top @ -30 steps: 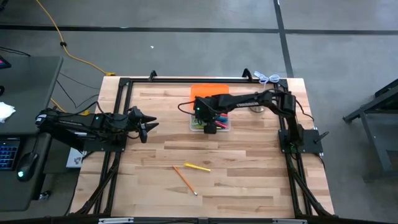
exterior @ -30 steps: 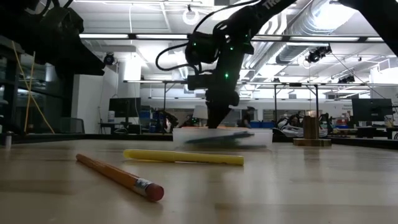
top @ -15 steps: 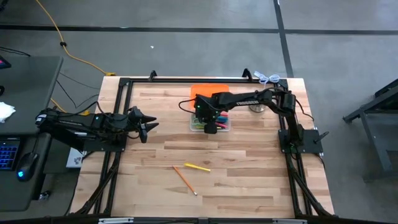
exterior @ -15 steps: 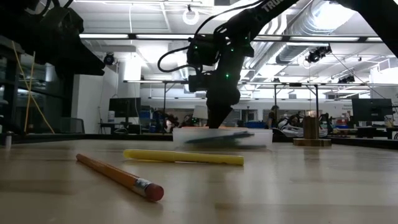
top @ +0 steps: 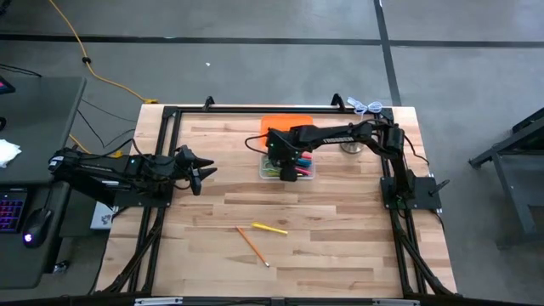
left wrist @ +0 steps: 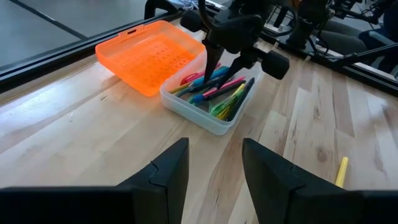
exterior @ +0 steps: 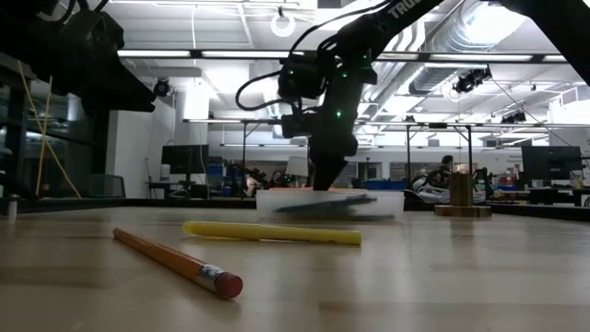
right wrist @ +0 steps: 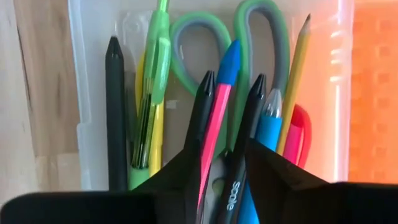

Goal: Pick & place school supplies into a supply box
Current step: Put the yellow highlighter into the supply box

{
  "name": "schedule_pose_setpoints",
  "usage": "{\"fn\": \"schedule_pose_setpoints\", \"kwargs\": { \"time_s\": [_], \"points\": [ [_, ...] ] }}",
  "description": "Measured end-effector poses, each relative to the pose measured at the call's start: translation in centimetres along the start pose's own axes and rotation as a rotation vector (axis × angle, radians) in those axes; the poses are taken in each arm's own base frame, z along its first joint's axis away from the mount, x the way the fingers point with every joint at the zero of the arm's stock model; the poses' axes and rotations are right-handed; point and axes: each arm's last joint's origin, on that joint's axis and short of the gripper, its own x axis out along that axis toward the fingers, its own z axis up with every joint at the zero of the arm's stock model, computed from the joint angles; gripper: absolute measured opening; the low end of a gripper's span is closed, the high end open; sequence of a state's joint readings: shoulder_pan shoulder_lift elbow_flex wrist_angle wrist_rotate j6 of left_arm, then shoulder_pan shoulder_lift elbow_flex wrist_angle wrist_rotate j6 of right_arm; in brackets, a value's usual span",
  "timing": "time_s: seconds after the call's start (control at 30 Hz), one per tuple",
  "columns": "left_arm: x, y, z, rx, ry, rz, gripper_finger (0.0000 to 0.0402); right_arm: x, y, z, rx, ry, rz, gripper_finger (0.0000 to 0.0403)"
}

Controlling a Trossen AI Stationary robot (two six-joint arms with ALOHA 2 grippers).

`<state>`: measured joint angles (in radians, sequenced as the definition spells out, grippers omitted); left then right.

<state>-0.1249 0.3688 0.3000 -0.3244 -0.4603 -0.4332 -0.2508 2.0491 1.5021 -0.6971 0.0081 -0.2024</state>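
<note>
The clear supply box (top: 274, 172) (left wrist: 208, 118) sits far of the table's middle and holds green-handled scissors (right wrist: 261, 37) and several pens. Its orange lid (top: 285, 123) (left wrist: 152, 56) lies just beyond it. My right gripper (top: 288, 172) (left wrist: 227, 65) (right wrist: 224, 155) hangs open over the box, fingers pointing down among the pens, a pink pen with a blue cap (right wrist: 214, 124) lying in the gap. A yellow pen (top: 270, 228) (exterior: 272, 232) and an orange pencil (top: 252, 245) (exterior: 175, 261) lie flat on the near part of the table. My left gripper (top: 201, 170) (left wrist: 214, 168) waits open at the table's left.
A small silver bell-shaped object (top: 350, 146) (exterior: 459, 194) stands to the right of the box. A black frame (top: 170, 115) runs around the table's edges. Bare wood (top: 340, 229) lies around the two loose writing tools.
My right gripper has drifted slightly toward the table's right above the box, while its fingers have opened a little. The pens in the box and the two on the table lie as before.
</note>
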Motion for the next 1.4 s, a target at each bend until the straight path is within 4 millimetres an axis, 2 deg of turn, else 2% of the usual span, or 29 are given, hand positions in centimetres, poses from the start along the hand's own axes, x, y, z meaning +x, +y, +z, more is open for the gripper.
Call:
{"fn": "schedule_pose_setpoints", "kwargs": {
  "time_s": [0.13,0.3,0.53,0.63,0.77,0.93,1.2,1.4],
  "points": [
    [0.0,0.0,0.0,0.000,0.000,0.000,0.0179,-0.2,0.2,-0.2,-0.002,0.023,0.008,0.0110],
    [0.0,0.0,0.0,0.001,0.000,0.001,0.0179,-1.4,0.2,-0.1,-0.005,-0.002,-0.009,0.0119],
    [0.0,0.0,0.0,0.001,0.000,0.001,0.0179,-5.0,0.3,0.2,0.038,-0.084,-0.046,0.0119],
    [0.0,0.0,0.0,0.002,0.001,0.001,0.0179,-7.1,1.3,0.4,0.058,-0.147,0.028,0.0119],
    [0.0,0.0,0.0,0.002,0.006,-0.007,0.0179,-9.4,3.6,0.8,0.021,-0.236,0.191,0.0118],
    [0.0,0.1,-0.4,0.019,0.049,-0.020,0.0179,-11.5,7.9,1.6,-0.040,-0.353,0.301,0.0118],
    [0.0,0.0,-0.6,0.024,0.078,-0.052,0.0179,-12.3,15.1,2.1,-0.084,-0.435,0.325,0.0117],
    [0.0,0.0,-0.6,0.023,0.078,-0.052,0.0179,-12.8,18.7,1.4,-0.003,-0.431,0.320,0.0117]
  ]
}}
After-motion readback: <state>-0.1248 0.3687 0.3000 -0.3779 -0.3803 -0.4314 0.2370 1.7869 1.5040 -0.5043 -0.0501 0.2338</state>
